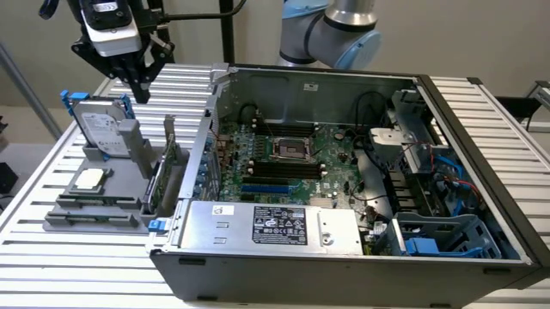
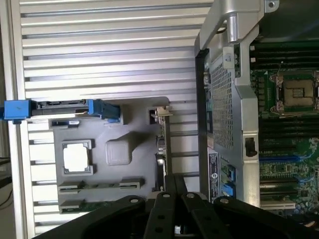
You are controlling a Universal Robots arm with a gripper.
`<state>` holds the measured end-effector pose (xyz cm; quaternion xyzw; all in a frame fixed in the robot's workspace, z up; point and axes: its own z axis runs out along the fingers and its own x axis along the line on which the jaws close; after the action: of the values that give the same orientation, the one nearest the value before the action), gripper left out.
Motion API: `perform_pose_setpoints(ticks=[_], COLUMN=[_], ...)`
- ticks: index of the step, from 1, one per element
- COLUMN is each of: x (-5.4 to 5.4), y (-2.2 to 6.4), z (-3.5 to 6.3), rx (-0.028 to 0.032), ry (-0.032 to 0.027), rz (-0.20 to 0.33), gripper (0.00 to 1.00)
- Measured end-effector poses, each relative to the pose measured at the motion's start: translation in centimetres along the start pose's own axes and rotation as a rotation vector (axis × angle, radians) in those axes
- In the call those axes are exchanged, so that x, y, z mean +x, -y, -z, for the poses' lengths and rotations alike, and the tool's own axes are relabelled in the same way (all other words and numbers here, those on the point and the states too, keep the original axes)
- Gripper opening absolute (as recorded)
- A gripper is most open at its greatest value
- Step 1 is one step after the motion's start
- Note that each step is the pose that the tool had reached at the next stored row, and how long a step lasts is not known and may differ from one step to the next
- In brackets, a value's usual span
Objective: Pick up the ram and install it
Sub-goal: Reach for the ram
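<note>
Two black fingers of the gripper (image 1: 140, 95) (image 2: 174, 180) are pressed together with nothing between them. The gripper hangs over the grey plastic parts holder (image 1: 120, 193) (image 2: 134, 149), above its side where the green expansion card stands, away from the end where the silver hard drive with blue handles (image 1: 102, 129) stands.

The ram (image 1: 90, 217) (image 2: 92, 205), a thin green stick, sits on edge in a slot at the holder's other end, well apart from the fingertips and untouched. A second slot beside it seems to hold another stick, though I cannot tell for sure.

The open grey computer case (image 1: 344, 270) lies beside the holder, and the long black memory slots (image 1: 279, 170) on its green motherboard (image 1: 335, 145) look empty.

The main risk, as I judge it, is crowding. The tall green expansion card with a metal bracket (image 1: 163, 174) (image 2: 162, 144) stands in the holder, near the fingertips in the wrist view, so a careless descent could clip it or the drive.

Fingers kept together would strike the stick's top edge and not straddle it. An off-centre pinch could tilt so narrow a board, and a tilted board would likely jam in its slot.
</note>
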<state>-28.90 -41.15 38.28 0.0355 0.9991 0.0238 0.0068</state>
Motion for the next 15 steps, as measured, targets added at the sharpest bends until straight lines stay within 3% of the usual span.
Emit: perform_pose_setpoints(ticks=[15], x=[6.8], y=[0.61], z=[-0.32], rx=[0.0016], ry=[-0.0045], rz=[0.0], gripper=[0.11])
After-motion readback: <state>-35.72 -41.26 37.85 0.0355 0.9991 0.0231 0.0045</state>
